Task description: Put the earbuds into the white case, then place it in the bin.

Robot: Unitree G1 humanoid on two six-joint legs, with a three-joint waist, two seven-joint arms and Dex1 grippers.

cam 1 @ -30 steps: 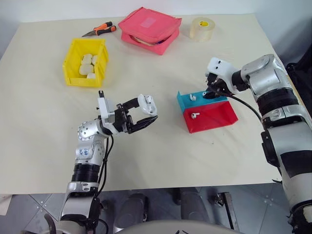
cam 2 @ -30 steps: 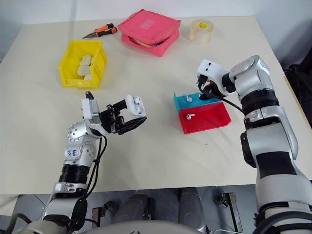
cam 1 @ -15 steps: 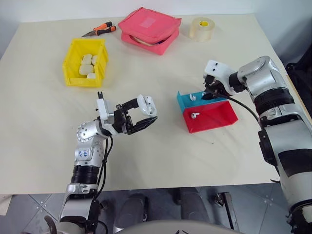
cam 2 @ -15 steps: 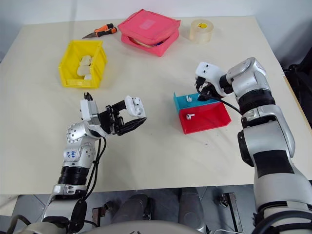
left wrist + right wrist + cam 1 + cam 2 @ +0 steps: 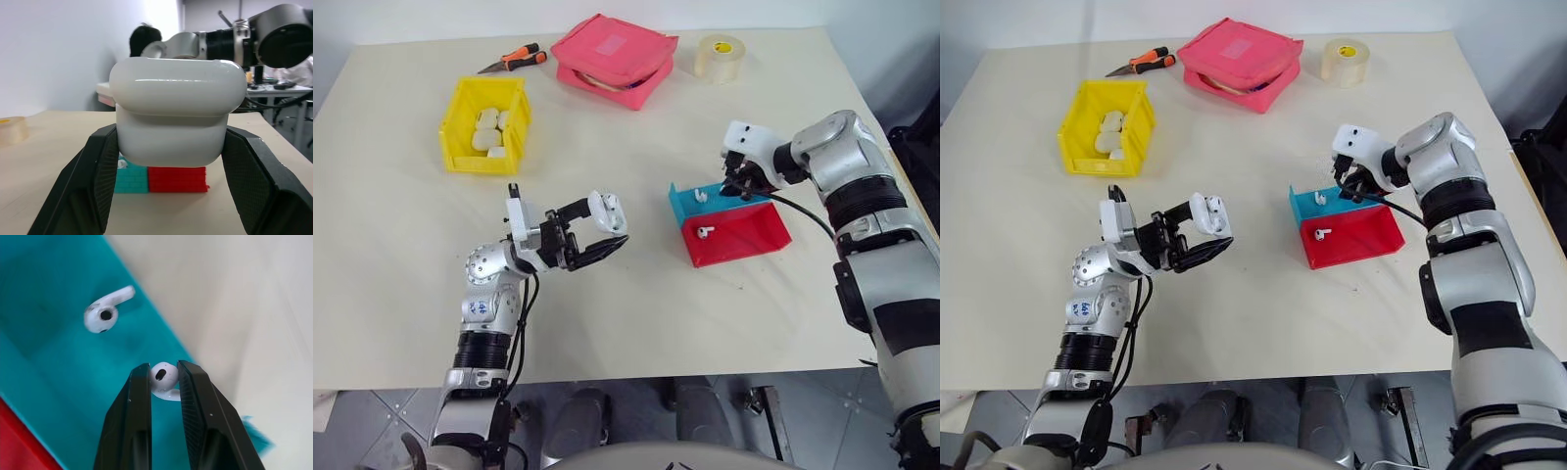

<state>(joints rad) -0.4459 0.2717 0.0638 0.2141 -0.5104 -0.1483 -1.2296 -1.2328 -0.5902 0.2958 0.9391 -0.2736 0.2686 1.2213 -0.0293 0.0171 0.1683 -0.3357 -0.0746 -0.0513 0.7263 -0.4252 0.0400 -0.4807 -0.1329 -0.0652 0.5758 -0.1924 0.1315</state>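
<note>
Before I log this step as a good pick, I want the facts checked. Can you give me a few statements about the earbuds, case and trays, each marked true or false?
1. The right end effector is shut on an earbud. True.
2. The left end effector grips a roll of tape. False: it holds the white case.
3. Another earbud lies in the blue tray. True.
4. The yellow bin holds nothing. False: several white pieces lie in it.
5. One earbud lies in the red tray. True.
6. The white case sits on the table. False: it is held above it.
</note>
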